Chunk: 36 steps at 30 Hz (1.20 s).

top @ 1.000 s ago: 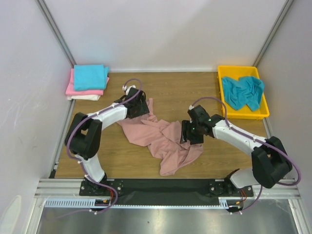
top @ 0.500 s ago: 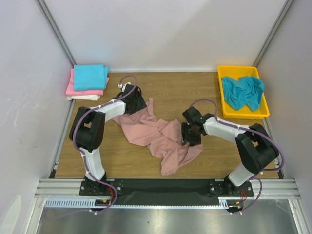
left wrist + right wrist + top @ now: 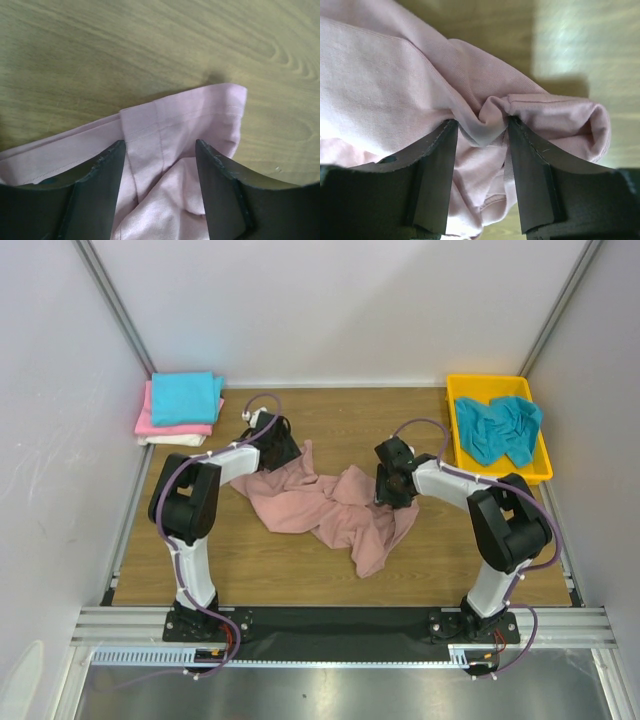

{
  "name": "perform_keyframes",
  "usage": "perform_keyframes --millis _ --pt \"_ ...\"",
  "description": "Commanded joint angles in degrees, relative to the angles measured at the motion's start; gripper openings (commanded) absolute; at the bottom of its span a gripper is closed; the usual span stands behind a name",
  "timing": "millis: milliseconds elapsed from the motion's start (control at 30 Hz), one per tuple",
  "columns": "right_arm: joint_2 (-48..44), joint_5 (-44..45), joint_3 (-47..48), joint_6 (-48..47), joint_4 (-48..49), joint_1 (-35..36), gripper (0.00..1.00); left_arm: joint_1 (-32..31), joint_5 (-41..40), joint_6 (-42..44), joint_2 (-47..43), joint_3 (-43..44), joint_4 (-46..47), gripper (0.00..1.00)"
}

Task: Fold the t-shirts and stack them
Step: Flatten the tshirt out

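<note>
Spreading step: the pink shirt [image 3: 320, 510] lies crumpled at the middle of the table [image 3: 350, 420], left jaws half-open astride its hem toward the far edge, right jaws closing on a fold on its right side; next, presumably, both must close so they can draw the cloth flat before folding.

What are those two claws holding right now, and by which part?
Nothing yet: the right gripper is closing on a bunched fold of the dusty-pink t-shirt; the left gripper only straddles its hemmed corner, jaws open.
</note>
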Motion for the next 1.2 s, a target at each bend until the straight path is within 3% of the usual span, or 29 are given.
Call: perform_keyframes --millis 0,267,433,533,667,833,1167 --pt "2.39 4.81 1.45 -2.33 1.95 -2.33 0.50 0.87 -1.89 -2.48 0.76 2.78 2.61 0.63" --pt "2.92 4.55 2.87 -2.68 0.81 -2.78 0.50 1.14 -2.59 -4.07 1.64 2.26 5.16 0.45" --pt "3.09 4.55 2.78 -2.68 0.46 -2.95 0.49 1.40 -3.21 -4.15 2.69 2.87 4.99 0.41" --pt "2.83 4.73 2.86 -2.68 0.11 -3.13 0.49 1.93 -3.38 -4.51 3.48 3.04 4.72 0.28" --pt "1.95 3.68 3.04 -2.68 0.37 -4.88 0.46 2.72 -2.24 -3.64 3.23 3.84 3.76 0.00" --pt "3.26 3.05 4.26 -4.00 3.01 -6.73 0.42 2.90 -6.45 -1.52 -3.26 2.26 1.12 0.00" --pt "8.72 5.61 14.11 -9.97 2.74 -8.49 0.41 2.81 -16.10 -10.38 -21.02 -10.65 -8.98 0.00"
